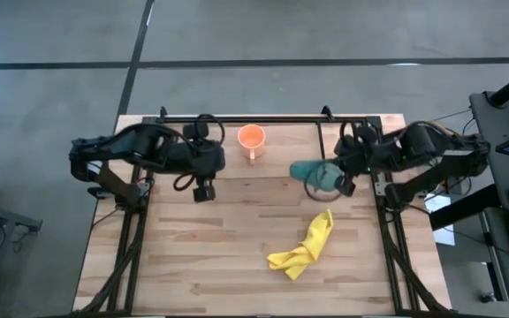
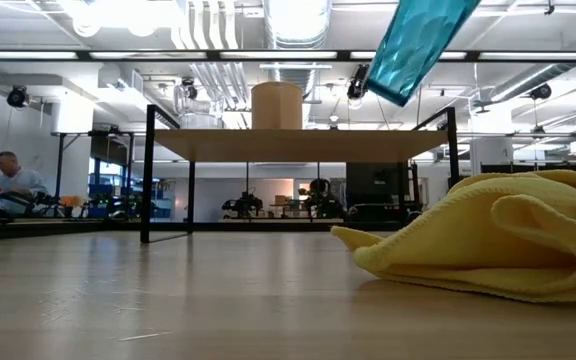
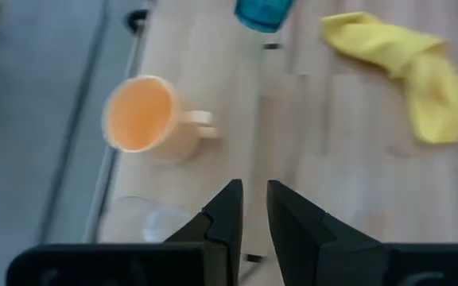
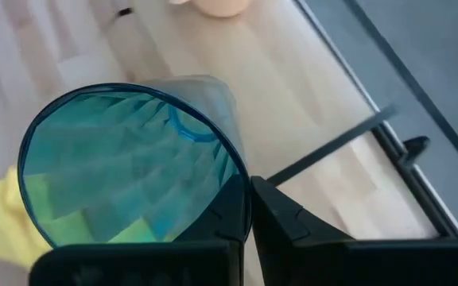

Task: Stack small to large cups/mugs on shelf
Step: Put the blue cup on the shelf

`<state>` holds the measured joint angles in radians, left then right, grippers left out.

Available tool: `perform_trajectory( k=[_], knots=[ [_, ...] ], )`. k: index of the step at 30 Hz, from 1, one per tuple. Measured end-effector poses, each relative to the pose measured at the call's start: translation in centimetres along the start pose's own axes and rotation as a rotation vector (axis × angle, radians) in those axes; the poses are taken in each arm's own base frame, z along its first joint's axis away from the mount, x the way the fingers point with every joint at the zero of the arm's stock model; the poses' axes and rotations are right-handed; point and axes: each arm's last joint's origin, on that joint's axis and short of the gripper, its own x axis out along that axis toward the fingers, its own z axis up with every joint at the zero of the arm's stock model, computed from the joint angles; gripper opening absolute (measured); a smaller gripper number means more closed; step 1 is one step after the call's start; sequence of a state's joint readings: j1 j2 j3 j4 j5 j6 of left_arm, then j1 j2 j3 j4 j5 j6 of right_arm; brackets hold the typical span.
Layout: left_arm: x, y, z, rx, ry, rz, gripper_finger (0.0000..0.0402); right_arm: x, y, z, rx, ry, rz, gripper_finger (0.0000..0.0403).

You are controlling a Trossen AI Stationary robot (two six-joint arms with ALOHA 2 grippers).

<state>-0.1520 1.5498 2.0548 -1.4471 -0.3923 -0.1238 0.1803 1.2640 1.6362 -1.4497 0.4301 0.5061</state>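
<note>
The orange mug (image 1: pixel 251 139) stands upright on the light-wood shelf (image 1: pixel 272 163), also in the low view (image 2: pixel 276 105) on the board (image 2: pixel 298 145). My right gripper (image 1: pixel 341 179) is shut on the teal tumbler (image 1: pixel 310 173), held high and tilted (image 2: pixel 418 45), right of the mug. My left gripper (image 3: pixel 253 199) hovers left of the mug, fingers nearly shut with nothing between them. A faint clear glass cup (image 3: pixel 161 224) shows on the shelf beside them. My right gripper pinches the tumbler's wall at its rim (image 4: pixel 241 181), one finger inside the mouth (image 4: pixel 225 210) and one outside (image 4: pixel 281 216). It comes from the table's right side. The tumbler is lifted clear and tilted, its base (image 2: pixel 386 88) toward the left and down.
A crumpled yellow cloth (image 1: pixel 306 247) lies on the tabletop in front of the shelf, large in the low view (image 2: pixel 498 240). The shelf's black rod frame (image 1: pixel 237 117) runs along the far edge. A person (image 2: pixel 13 180) sits in the room beyond.
</note>
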Motion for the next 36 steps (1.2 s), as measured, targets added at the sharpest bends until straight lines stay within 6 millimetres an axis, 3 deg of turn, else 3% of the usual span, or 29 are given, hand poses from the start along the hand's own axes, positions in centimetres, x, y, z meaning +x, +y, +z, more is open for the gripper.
perform_trajectory(
  k=[9, 15, 29, 36],
  knots=[
    [0.7, 0.0, 0.3, 0.008, 0.003, 0.118, 0.0046, 1.1, -3.2, 1.9, 0.073, -0.036, -0.09, 0.0009],
    [0.7, 0.3, 0.4, -0.097, -0.024, 0.218, 0.0046, 1.9, -4.9, 2.8, 0.097, -0.026, -0.06, 0.0009],
    [0.4, 0.5, 0.2, -0.093, -0.026, 0.224, 0.0046, 6.1, -8.0, 5.0, 0.05, 0.169, 0.114, 0.0009],
    [0.4, 0.5, 0.2, -0.092, -0.023, 0.225, 0.0046, 6.0, -9.3, 6.3, 0.005, 0.197, 0.095, 0.0009]
  ],
)
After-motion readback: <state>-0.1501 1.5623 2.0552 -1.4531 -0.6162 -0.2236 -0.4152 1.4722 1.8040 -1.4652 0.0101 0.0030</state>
